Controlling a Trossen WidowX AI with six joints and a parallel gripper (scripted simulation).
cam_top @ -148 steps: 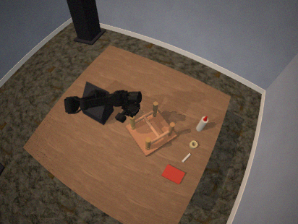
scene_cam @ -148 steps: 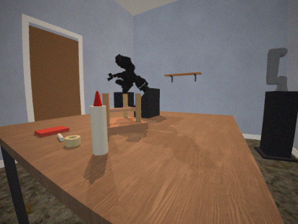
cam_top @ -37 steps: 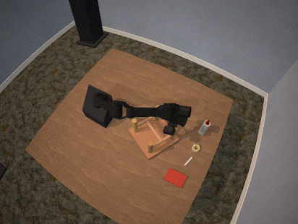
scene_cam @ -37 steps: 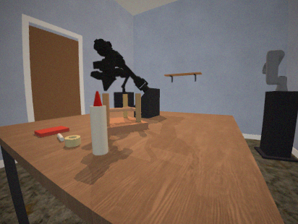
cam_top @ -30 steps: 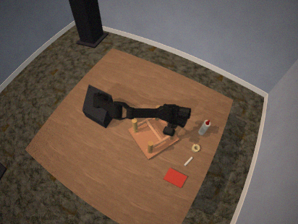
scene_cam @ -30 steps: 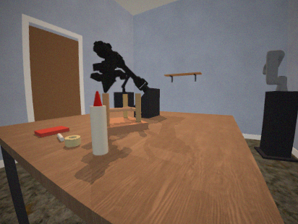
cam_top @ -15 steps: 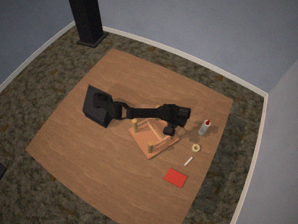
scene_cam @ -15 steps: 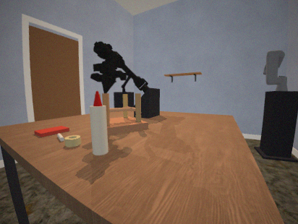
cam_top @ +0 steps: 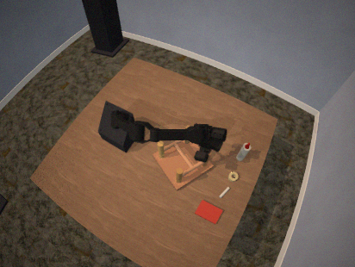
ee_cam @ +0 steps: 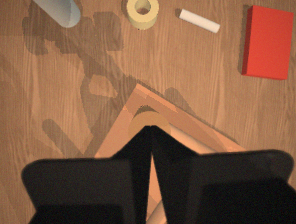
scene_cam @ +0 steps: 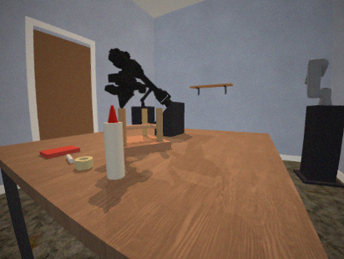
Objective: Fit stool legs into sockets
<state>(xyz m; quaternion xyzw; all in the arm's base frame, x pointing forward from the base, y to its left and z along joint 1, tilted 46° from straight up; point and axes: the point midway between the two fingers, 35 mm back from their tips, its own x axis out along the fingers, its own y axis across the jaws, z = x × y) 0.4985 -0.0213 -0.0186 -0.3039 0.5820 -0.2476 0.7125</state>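
Observation:
The upside-down stool seat (cam_top: 168, 165) (scene_cam: 164, 145) lies flat, with rails (cam_top: 184, 156) between its legs. Two upright legs stand at its left corner (cam_top: 160, 149) and front corner (cam_top: 179, 175) in the top view; a third leg (cam_top: 187, 141) is partly hidden by the arm. The exterior view shows upright legs at the left (scene_cam: 122, 114), middle (scene_cam: 144, 121) and right (scene_cam: 159, 125). My gripper (cam_top: 200, 158) (scene_cam: 122, 105) (ee_cam: 150, 131) is shut and empty, its tips over the top of one leg (ee_cam: 144, 120). Contact and the leg bases under the hand cannot be judged.
A white bottle with a red tip (cam_top: 243, 153) (scene_cam: 114, 150) stands beyond the stool. A tape roll (cam_top: 233, 174) (scene_cam: 83, 163) (ee_cam: 143, 15), a white stick (cam_top: 224, 192) (ee_cam: 199, 21) and a red block (cam_top: 209, 212) (scene_cam: 59, 151) (ee_cam: 267, 42) lie on the table.

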